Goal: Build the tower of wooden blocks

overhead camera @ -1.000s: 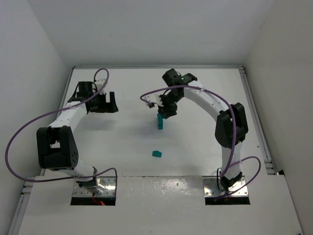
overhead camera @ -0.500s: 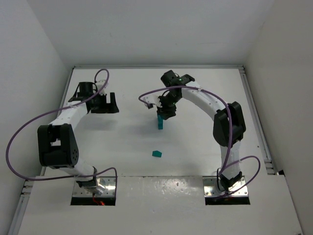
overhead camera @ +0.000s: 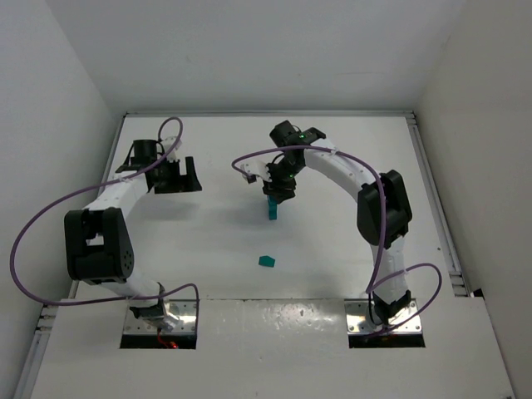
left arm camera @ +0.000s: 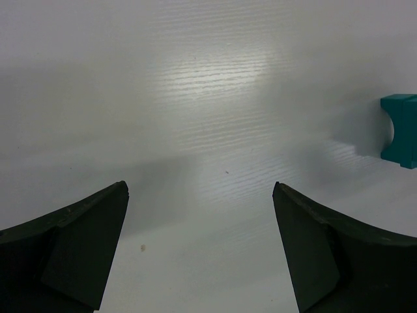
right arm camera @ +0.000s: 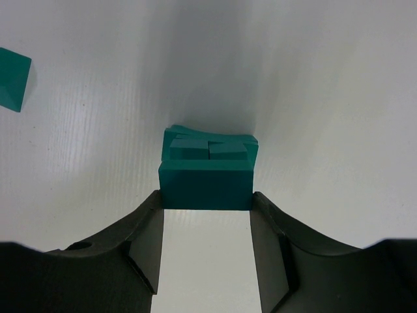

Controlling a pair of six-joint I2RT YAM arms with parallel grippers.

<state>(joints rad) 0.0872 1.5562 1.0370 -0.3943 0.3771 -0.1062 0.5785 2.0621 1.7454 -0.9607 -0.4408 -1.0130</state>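
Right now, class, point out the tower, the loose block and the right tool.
tower (overhead camera: 272,209): top external view, its lower side face.
loose block (overhead camera: 266,261): top external view, its middle.
right tool (right arm camera: 206,193): right wrist view, midway between the fingertips.

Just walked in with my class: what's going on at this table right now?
The right gripper grips a teal block at the top of the tower, a short column of teal blocks mid-table. The left gripper hangs open over the table to the left, holding nothing. One loose block lies nearer the arms' bases.
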